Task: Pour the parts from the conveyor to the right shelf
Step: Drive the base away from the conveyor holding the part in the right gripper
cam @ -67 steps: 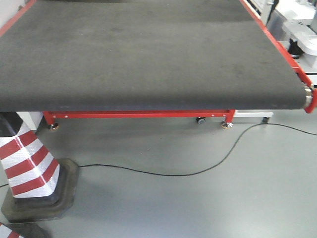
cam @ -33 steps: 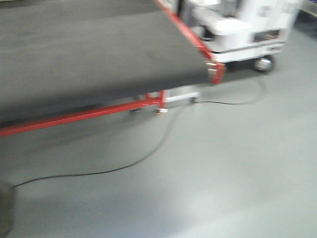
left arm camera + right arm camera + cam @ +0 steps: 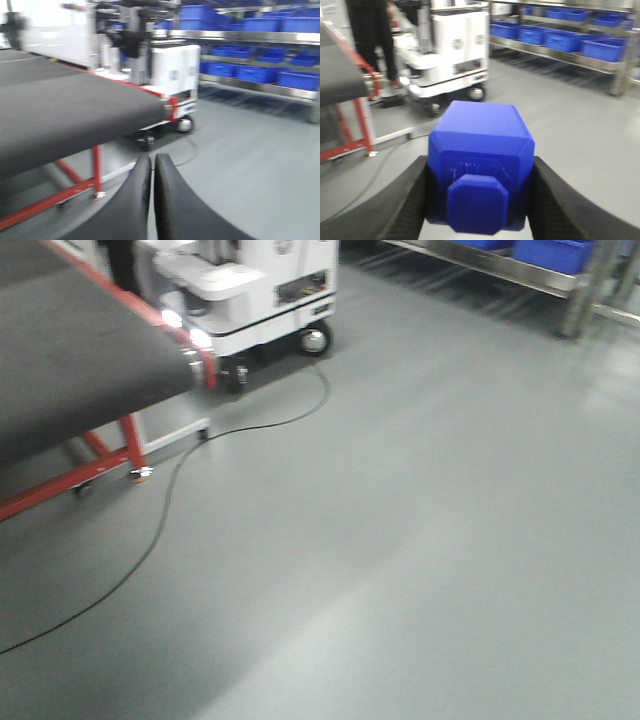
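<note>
My right gripper [image 3: 479,172] is shut on a bright blue part [image 3: 481,150], a blocky piece with a stud facing the camera, held above the grey floor. My left gripper [image 3: 152,162] is shut and empty, its black fingers pressed together beside the conveyor [image 3: 60,115]. The dark grey belt with its red edge also shows at the left in the front view [image 3: 70,360] and in the right wrist view [image 3: 337,75]. The steel shelf with blue bins [image 3: 260,75] stands ahead to the right; it also shows in the right wrist view [image 3: 560,42] and at the top right of the front view [image 3: 550,260].
A white wheeled machine [image 3: 250,295] stands at the conveyor's end, between belt and shelf. A black cable [image 3: 150,530] trails across the grey floor. A person in dark trousers [image 3: 367,35] stands behind the conveyor. A steel shelf post [image 3: 580,300] reaches the floor.
The front view has swung right: the conveyor has slid to the left edge, the striped cone is gone, and the white machine and the shelf with blue bins have come into view.
</note>
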{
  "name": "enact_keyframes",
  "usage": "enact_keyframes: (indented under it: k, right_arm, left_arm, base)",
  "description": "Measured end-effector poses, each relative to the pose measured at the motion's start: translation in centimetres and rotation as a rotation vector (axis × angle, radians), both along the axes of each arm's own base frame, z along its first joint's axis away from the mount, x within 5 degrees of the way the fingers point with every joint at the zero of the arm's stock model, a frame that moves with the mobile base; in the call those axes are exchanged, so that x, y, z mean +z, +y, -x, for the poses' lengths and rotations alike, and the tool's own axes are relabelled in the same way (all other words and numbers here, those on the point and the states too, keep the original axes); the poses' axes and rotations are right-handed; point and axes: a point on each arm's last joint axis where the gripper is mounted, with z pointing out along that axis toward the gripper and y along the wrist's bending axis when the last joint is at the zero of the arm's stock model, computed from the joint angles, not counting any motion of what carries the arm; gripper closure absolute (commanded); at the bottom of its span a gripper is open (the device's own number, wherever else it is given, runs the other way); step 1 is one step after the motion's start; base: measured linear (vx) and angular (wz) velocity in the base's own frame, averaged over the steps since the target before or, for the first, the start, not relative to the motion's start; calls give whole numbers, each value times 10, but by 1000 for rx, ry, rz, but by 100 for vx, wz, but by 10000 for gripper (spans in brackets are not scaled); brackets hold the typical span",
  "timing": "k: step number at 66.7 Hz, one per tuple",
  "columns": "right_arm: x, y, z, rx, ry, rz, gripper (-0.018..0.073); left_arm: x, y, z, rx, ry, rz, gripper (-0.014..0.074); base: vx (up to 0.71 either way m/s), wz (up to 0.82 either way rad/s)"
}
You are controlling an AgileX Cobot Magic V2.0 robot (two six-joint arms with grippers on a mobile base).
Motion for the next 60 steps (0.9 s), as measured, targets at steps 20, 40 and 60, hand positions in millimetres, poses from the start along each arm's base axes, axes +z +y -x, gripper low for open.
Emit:
enact_keyframes:
  k: [20,40,60]
  right_arm:
    - [0,0,0,0,0,0,564]
    - [0,0,0,0,0,0,564]
    - [0,0,0,0,0,0,564]
  left_arm:
    - [0,0,0,0,0,0,603]
    - [0,0,0,0,0,0,603]
    - [0,0,0,0,0,0,603]
  base:
    - [-17,-66]
    - [-18,-71]
    - [-10,-73]
